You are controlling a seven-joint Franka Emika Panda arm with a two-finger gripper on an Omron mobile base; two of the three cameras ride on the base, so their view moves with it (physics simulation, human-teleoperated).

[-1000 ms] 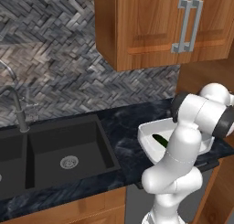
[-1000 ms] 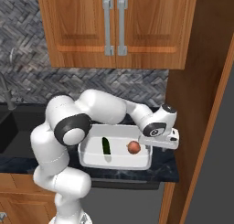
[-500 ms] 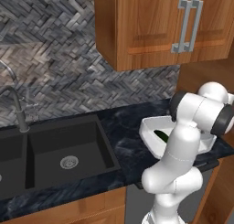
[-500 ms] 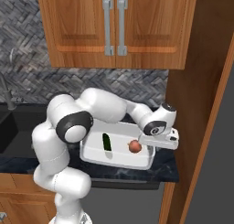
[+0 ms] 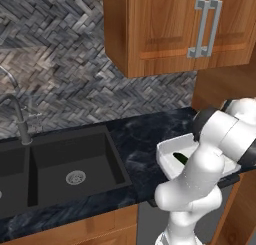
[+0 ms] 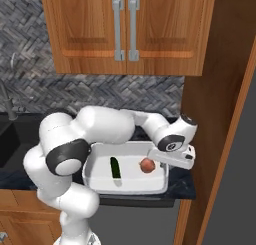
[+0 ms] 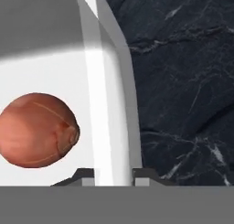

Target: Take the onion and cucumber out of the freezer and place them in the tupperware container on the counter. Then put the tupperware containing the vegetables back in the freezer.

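left base: we look down from behind-left | right base: behind-right, both share the tupperware container (image 6: 100, 181) on the counter (image 5: 140, 139) | hand: right up close on its rim

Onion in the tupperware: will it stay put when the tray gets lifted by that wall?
Probably not. The onion is round and smooth-skinned, lying loose on the tupperware container floor, so any tilt likely rolls it. The raised rim should keep it inside. The gripper pinches one wall, so sagging seems likely.

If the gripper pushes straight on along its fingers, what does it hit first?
The gripper already straddles the right rim of the white rectangular tupperware container; further travel would likely just seat that wall deeper, with the black-marbled counter beneath.
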